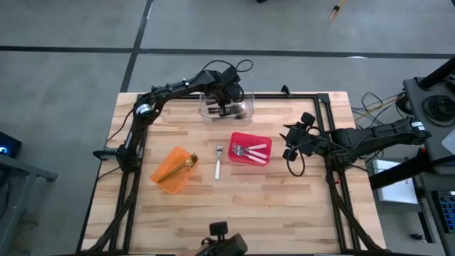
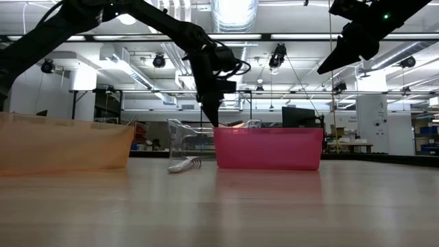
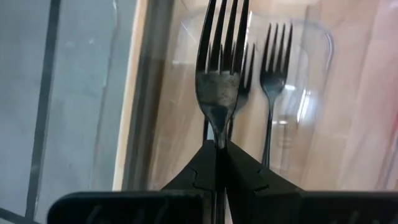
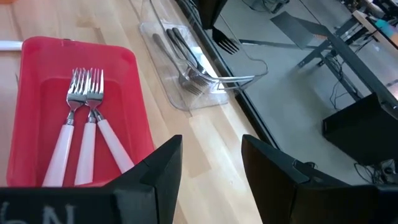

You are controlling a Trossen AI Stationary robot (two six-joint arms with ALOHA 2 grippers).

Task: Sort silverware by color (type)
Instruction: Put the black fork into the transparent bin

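A black fork (image 3: 221, 56) sticks out of my left gripper (image 3: 219, 149), which is shut on it above the clear bin (image 1: 226, 108) at the table's far edge. Other black forks (image 3: 273, 56) lie in that bin. A red bin (image 1: 250, 149) at mid-table holds three white-handled silver forks (image 4: 84, 118). One more white-handled fork (image 1: 218, 162) lies flat on the table left of it. A gold fork (image 1: 186, 165) rests in the orange bin (image 1: 173, 171). My right gripper (image 4: 211, 149) stands open and raised at the table's right side. My left gripper pinches the black fork at its neck (image 3: 219, 127), just behind the head, between its two fingertips. The fingers slant steeply down from above and lie along the fork. The tines (image 4: 227, 42) point down over the clear bin; whether they touch its floor I cannot tell.
Black frame rails (image 1: 320, 107) run along the table's far and right edges. Bare wood lies across the table's near half (image 1: 242, 213). A camera mount (image 1: 220, 238) sits at the near edge.
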